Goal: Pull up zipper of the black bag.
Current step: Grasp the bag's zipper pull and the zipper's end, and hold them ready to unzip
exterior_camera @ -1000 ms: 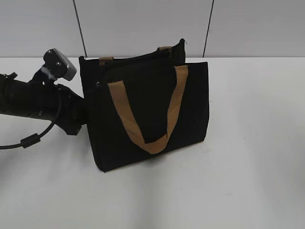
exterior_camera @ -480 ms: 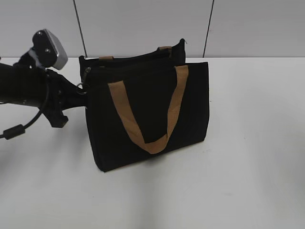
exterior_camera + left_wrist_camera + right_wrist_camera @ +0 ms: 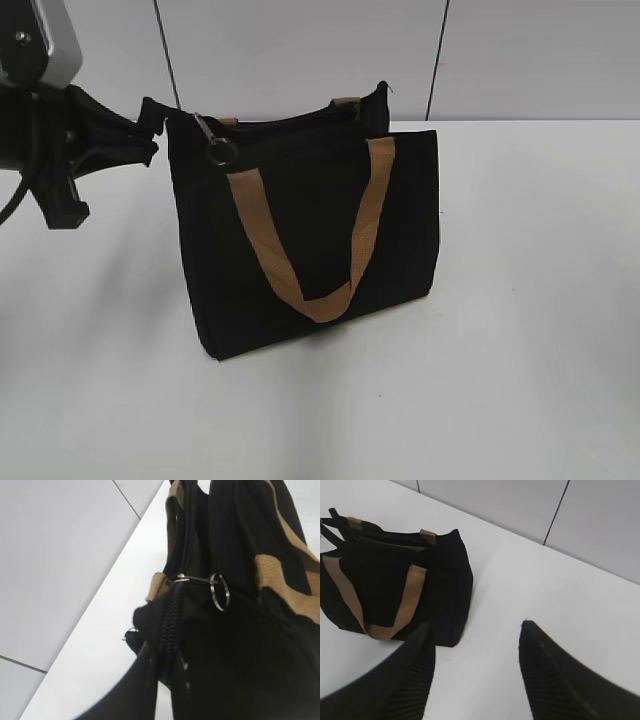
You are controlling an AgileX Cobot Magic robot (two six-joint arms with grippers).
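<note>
1. Since 1.0 s ago the left gripper (image 3: 150,128) has risen from low beside the black bag (image 3: 310,240) to its top left corner.
2. Left fingers pinch black fabric at the bag's zip end.
3. Zipper (image 3: 212,587): silver ring hangs just past that corner, on the track; also visible at (image 3: 220,148).
4. Right gripper (image 3: 477,672) is spread wide, empty, well apart from the bag.
5. Bag stands upright on the white table (image 3: 520,300).
</note>
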